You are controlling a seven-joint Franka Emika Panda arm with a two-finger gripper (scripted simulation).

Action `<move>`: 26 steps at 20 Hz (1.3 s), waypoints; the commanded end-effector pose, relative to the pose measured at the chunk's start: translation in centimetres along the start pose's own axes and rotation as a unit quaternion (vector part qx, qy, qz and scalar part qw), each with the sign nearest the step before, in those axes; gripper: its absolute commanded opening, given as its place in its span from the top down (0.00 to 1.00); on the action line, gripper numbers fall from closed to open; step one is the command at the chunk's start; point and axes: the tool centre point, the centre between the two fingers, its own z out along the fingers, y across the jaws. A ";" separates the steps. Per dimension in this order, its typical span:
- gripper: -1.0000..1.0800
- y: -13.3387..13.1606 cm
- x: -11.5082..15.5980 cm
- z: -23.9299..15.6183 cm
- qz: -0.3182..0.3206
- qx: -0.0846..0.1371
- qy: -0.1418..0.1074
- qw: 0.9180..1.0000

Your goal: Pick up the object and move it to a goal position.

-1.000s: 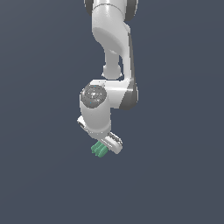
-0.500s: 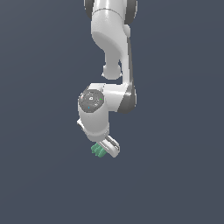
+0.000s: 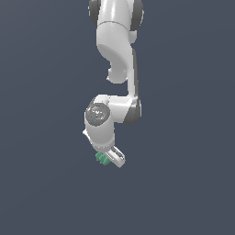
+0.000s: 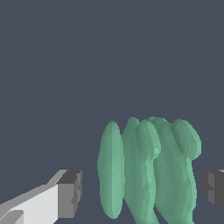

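Between the dark finger pads (image 4: 70, 194) of the white Panda gripper (image 3: 111, 159) sits the small teal-green lumpy block with rounded ridges (image 4: 146, 168), and the wrist view shows that the pads are not pressing on it: a clear gap lies between the nearer pad and the block's first ridge, and a narrower gap shows on the far side by the other pad (image 4: 214, 190). So the jaws stand partly open around the block, wider than the block itself, holding nothing that the pictures can confirm. Compared with the views from a second and half a second ago, the wrist has swung: the round joint housing now faces more toward the exterior view's left, and the gripper tip sits a little lower in the exterior view, while the block (image 3: 101, 159) keeps its place at the fingertips, on their side toward the exterior view's left. That suggests the arm is lining up or settling around the block rather than carrying it off. No surface edge or goal marker shows against the flat grey background, so how far the goal lies cannot be told. My judgement is that the grasp is not yet made; the jaws need to close on the ridged sides before any lift.
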 end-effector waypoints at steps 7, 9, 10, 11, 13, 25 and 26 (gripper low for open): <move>0.04 -0.1 0.1 1.7 0.001 0.000 0.000 1.000; 1.00 -0.1 0.1 1.6 0.001 0.000 0.000 1.000; 1.00 -0.1 0.1 1.6 0.001 0.000 0.000 1.000; 1.00 -0.1 0.1 1.6 0.001 0.000 0.000 1.000; 1.00 -0.1 0.1 1.6 0.001 0.000 0.000 1.000; 1.00 -1.5 -0.7 0.4 0.001 0.000 0.000 1.000; 1.00 -2.0 -0.9 0.0 0.001 0.000 0.000 1.000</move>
